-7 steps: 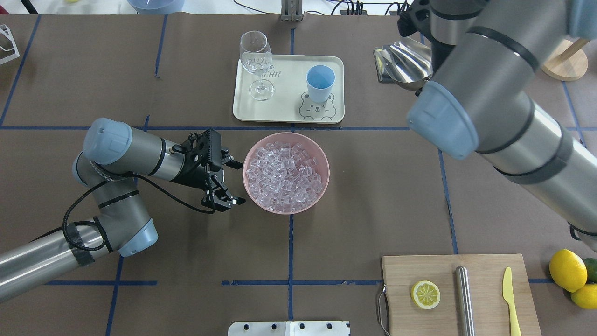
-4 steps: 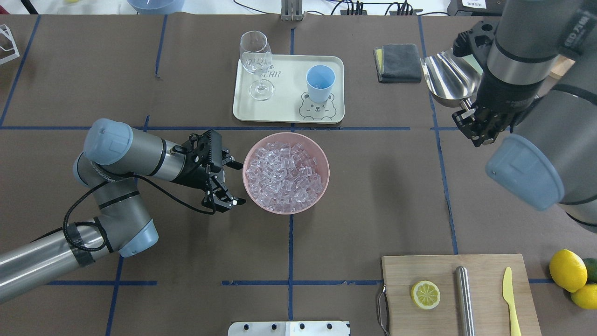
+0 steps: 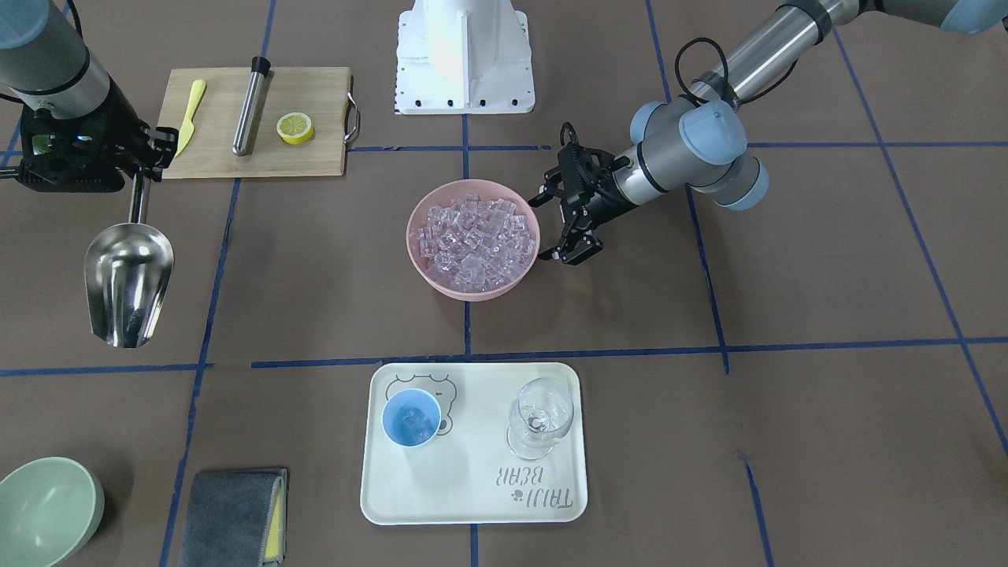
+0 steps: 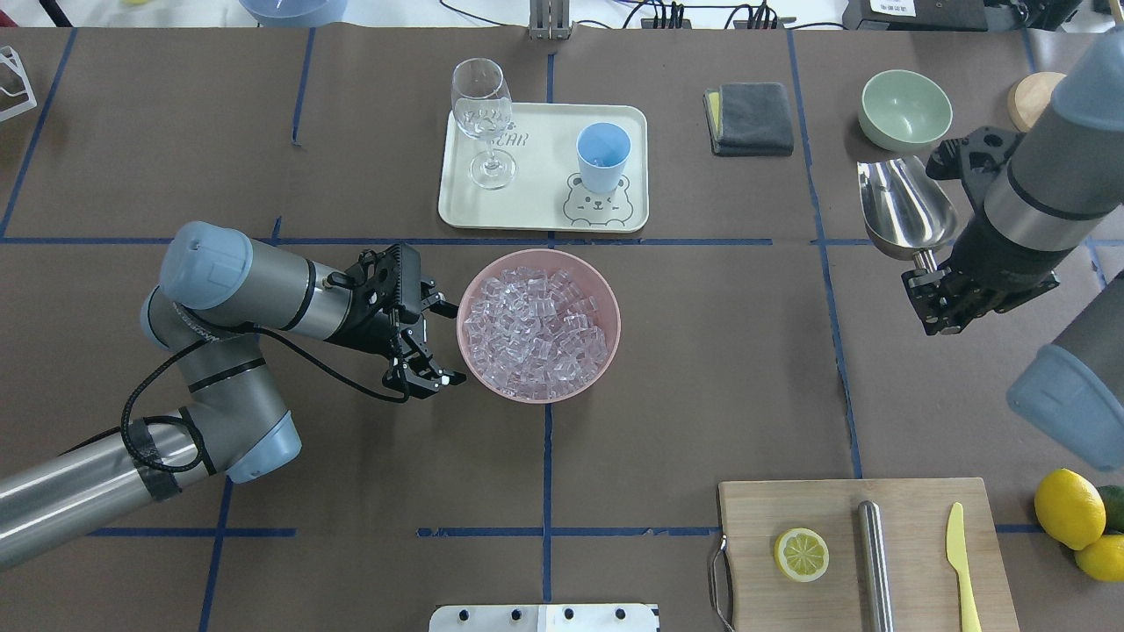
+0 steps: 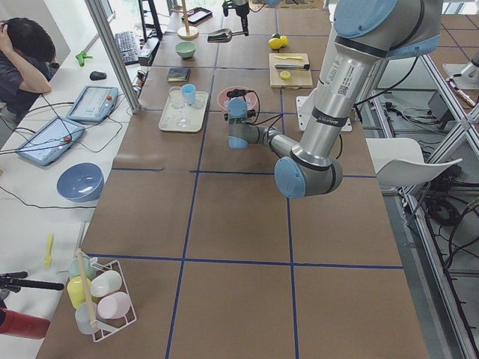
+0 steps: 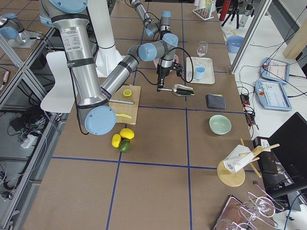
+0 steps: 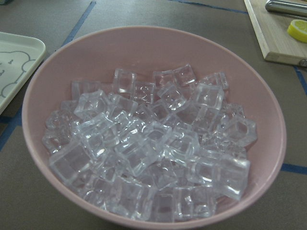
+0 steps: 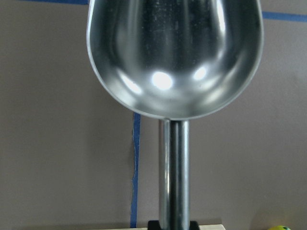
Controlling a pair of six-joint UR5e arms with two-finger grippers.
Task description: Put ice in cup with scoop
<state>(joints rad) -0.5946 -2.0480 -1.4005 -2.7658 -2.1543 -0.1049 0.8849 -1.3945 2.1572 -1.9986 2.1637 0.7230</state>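
The ice fills a pink bowl at the table's middle; it also fills the left wrist view. My left gripper is open beside the bowl's left rim, holding nothing. The light-blue cup stands upright on a cream tray; the front-facing view shows a few ice cubes inside the cup. My right gripper is shut on the handle of the steel scoop, held above the table far to the right. The scoop's trough is empty.
A wine glass stands on the tray left of the cup. A grey cloth and a pale green bowl lie at the back right. A cutting board with a lemon half, steel cylinder and yellow knife is front right, lemons beside it.
My right arm has swung to the right and back toward the robot with the scoop, uncovering the cloth and green bowl. The left arm has barely moved.
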